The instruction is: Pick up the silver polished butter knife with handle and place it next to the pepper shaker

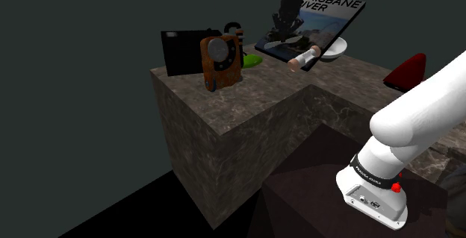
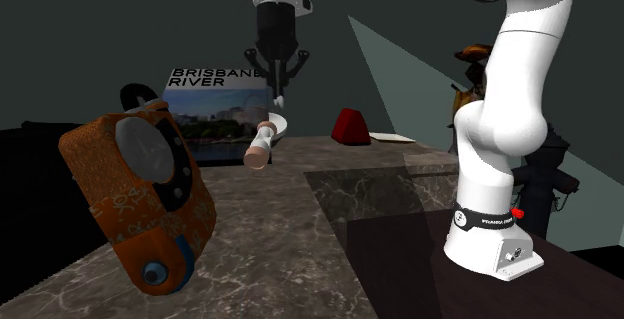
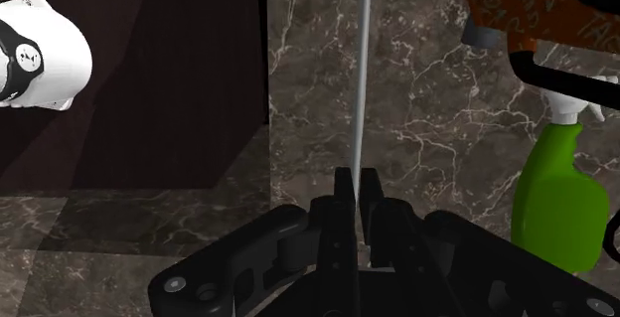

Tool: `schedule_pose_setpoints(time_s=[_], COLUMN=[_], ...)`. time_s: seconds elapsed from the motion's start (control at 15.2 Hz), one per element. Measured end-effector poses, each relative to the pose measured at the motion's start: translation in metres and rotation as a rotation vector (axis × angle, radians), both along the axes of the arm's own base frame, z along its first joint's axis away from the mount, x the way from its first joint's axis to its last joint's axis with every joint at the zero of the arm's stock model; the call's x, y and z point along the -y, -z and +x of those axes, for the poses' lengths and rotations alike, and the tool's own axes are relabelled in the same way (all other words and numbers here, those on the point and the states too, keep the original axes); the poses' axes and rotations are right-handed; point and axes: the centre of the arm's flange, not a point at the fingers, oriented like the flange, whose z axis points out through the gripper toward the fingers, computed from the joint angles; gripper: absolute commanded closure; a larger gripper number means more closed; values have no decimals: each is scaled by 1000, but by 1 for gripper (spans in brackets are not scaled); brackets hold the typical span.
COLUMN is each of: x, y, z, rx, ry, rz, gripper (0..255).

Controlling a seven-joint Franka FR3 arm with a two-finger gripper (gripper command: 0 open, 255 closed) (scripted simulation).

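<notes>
My black gripper [image 1: 287, 33] [image 2: 275, 89] is shut on the thin silver blade of the butter knife [image 3: 363, 77]. In the wrist view the fingertips [image 3: 343, 188] clasp the blade, which runs straight away from the gripper [image 3: 356, 181] over the dark marble counter [image 3: 417, 116]. The knife [image 2: 268, 132] hangs tilted above the counter [image 2: 260, 227], near a pale pinkish object [image 1: 302, 61], perhaps the pepper shaker. A small dark item [image 1: 234, 27] stands behind the orange object; I cannot tell whether it is the pepper shaker.
An orange case with a round grey dial [image 1: 220, 61] [image 2: 140, 197] stands near the counter's corner. By it are a black box [image 1: 183, 50], a green spray bottle [image 3: 561, 191], a leaning "Brisbane River" magazine [image 1: 314, 20], a white bowl [image 1: 334, 48] and a red object [image 2: 350, 125].
</notes>
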Motion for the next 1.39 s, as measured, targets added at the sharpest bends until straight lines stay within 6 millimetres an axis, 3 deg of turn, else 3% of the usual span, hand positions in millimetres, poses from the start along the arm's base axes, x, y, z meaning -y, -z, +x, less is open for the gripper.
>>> schedule_pose_setpoints(time_s=[1.39], x=[265], y=[1], z=[-84], rx=[0], ry=[0], rz=[1], gripper=[255])
